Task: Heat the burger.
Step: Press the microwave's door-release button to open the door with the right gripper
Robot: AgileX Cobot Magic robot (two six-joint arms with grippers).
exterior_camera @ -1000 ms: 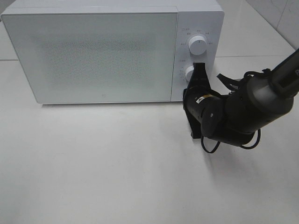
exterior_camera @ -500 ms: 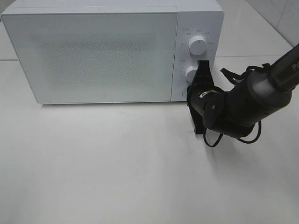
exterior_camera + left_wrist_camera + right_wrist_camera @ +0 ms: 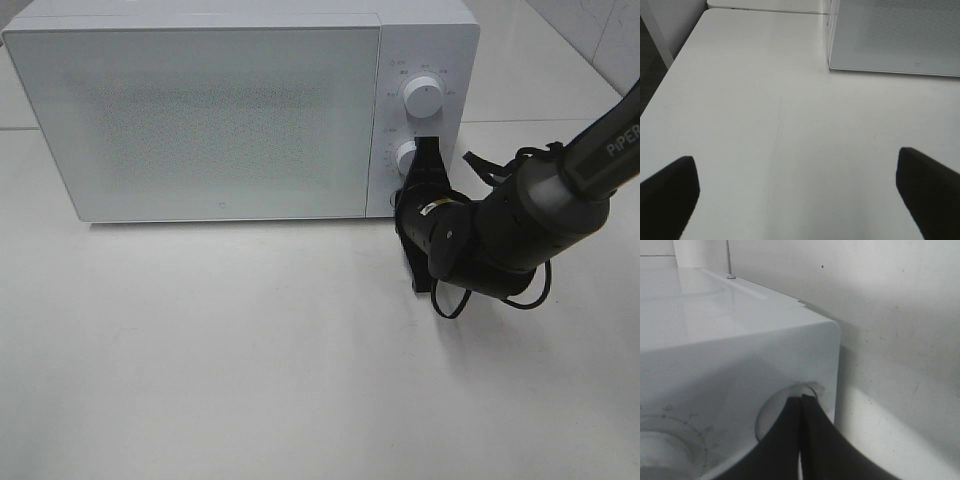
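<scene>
The microwave [image 3: 240,110] is white all over, and its door [image 3: 200,120] carries a fine grey speckle of tiny dots, densest in the middle and fading to plain pale grey-white toward the edges. The upper knob [image 3: 422,97] and the lower knob [image 3: 407,155] are white, each ringed by small grey markings. The surface [image 3: 250,350] is plain white with a faint grey seam line. The right arm [image 3: 520,215] is matt black with white lettering [image 3: 620,140] and a small pale label [image 3: 432,208]; its cable [image 3: 455,300] is black. The right claw [image 3: 801,399] is black, and so is the left claw [image 3: 797,190].
</scene>
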